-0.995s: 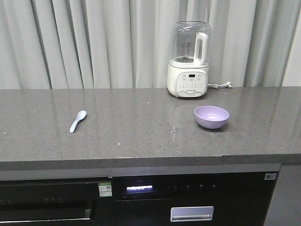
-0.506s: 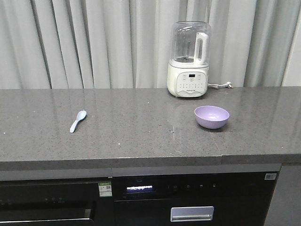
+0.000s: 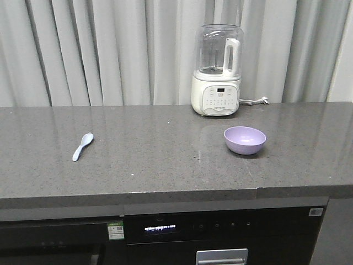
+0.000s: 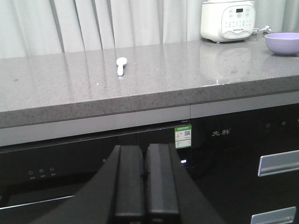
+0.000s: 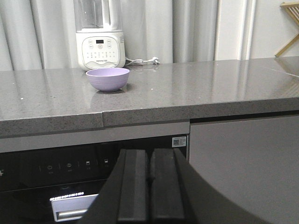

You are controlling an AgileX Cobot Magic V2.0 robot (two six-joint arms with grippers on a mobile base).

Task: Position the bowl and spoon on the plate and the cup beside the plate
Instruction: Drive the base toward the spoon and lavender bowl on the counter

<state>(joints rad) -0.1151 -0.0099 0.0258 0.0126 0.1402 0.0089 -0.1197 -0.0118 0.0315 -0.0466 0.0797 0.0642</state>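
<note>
While the left gripper (image 4: 145,156) and the right gripper (image 5: 149,161) sit closed and empty higher than the surface (image 3: 165,165), the bowl (image 3: 245,140) stands near the blender (image 3: 216,72), and the spoon (image 3: 82,147) lies well apart at left.

A grey speckled stone surface (image 3: 154,160) spans the middle of the frame. At its back edge, right of centre, stands a cream blender (image 3: 216,77) with a clear jug and a button panel. Its cord (image 3: 253,101) trails to the right. Pale pleated curtains (image 3: 110,49) fill the top. Below are black appliance fronts (image 3: 265,232) with a lit display (image 3: 159,227), a green sticker (image 3: 115,229) and a silver handle (image 3: 222,257).
</note>
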